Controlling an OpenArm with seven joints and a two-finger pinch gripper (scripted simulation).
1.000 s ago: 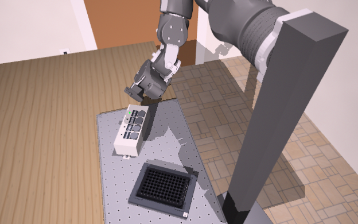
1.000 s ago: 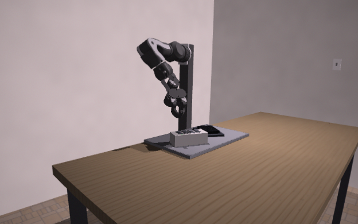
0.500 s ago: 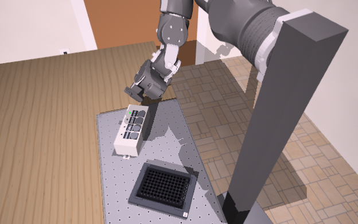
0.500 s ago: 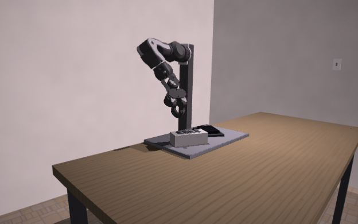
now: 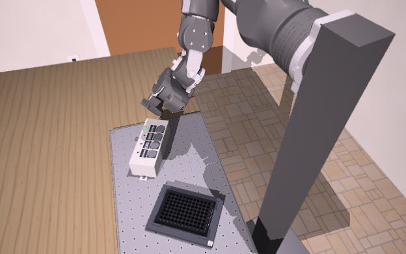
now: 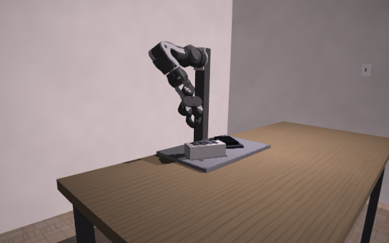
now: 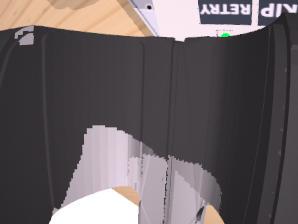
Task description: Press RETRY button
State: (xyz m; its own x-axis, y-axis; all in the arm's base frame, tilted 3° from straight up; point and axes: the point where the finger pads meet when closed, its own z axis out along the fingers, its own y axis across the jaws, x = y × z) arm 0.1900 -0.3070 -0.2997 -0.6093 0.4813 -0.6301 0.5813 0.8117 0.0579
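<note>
Dark grey two-finger gripper [image 5: 153,105] pinched shut, empty, raised above white box-shaped PANEL [image 5: 148,148].
A green lamp [image 5: 147,127] is seen lit at PANEL's upper end, frame centre; black 96-well plate C15 [image 5: 185,212] is seated in the lower-centre nest.

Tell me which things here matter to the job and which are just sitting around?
Part of the job:
- panel with its four buttons
- RETRY label, green lamp lit at that end
- claw, shut and empty, above the panel

Just there:
- well plate on its nest, to be left alone
- wooden table
</note>
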